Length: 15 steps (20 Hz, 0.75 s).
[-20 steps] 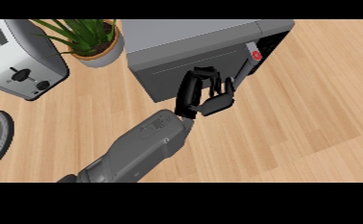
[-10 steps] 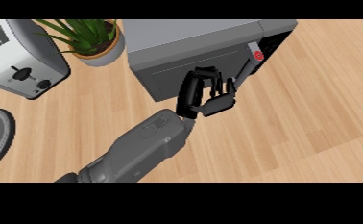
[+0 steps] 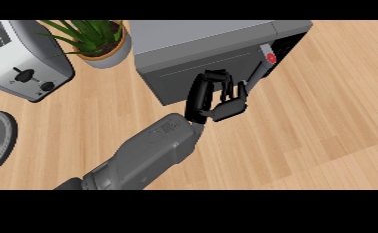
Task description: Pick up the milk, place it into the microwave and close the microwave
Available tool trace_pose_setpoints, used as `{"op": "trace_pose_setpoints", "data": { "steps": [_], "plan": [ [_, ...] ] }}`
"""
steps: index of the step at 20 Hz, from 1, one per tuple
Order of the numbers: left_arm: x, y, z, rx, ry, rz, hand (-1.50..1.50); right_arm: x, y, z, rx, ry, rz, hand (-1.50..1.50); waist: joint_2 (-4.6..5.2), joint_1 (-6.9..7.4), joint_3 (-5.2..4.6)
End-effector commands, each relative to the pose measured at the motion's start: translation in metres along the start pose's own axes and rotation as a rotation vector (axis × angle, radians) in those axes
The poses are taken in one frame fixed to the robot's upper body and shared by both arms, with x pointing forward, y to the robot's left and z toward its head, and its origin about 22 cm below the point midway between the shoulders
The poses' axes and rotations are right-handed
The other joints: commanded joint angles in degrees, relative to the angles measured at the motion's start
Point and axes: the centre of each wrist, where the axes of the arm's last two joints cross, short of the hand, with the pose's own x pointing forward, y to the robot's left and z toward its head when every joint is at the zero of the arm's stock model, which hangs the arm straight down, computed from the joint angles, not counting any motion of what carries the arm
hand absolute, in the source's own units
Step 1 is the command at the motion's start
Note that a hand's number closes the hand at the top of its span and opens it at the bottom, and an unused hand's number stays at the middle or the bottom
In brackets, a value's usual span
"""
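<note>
I am looking steeply down at a wooden counter [image 3: 310, 122]. A grey microwave [image 3: 199, 42] sits at the top centre, and its door [image 3: 193, 74] looks shut, with the black control panel at the right by the red-tipped handle [image 3: 271, 58]. I cannot see the milk anywhere; my guess is that it is inside the microwave, behind the door, but the view does not show it.

One grey forearm [image 3: 148, 154] rises from the lower left. Which arm it is I cannot say for sure; I take it for my left hand [image 3: 218, 97]. The black hand rests against the door's free edge, fingers curled over near the upper edge, thumb side lower, holding nothing that I can see. No other hand shows.

The step in hand, as I judge it, is closing the door. To do it well I would push on the door near its free edge, steadily toward the button panel, until it is firmly shut.

A toaster [image 3: 29, 67] and a potted plant [image 3: 100, 39] stand side by side at the upper left.
</note>
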Motion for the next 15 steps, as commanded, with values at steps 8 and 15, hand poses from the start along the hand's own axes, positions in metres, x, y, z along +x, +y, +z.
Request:
{"op": "trace_pose_setpoints", "data": {
  "steps": [8,15],
  "plan": [
    [0.014,0.004,-0.034,0.035,-0.025,-0.018,1.50,-0.004,-0.016,-0.001,-0.021,-0.009,-0.039,-1.50,0.87,0.47,0.00],
    [0.013,0.003,-0.034,0.035,-0.020,-0.014,1.50,0.005,-0.027,-0.007,-0.017,-0.008,-0.027,-1.50,0.75,-0.13,-0.05]
  ]
}}
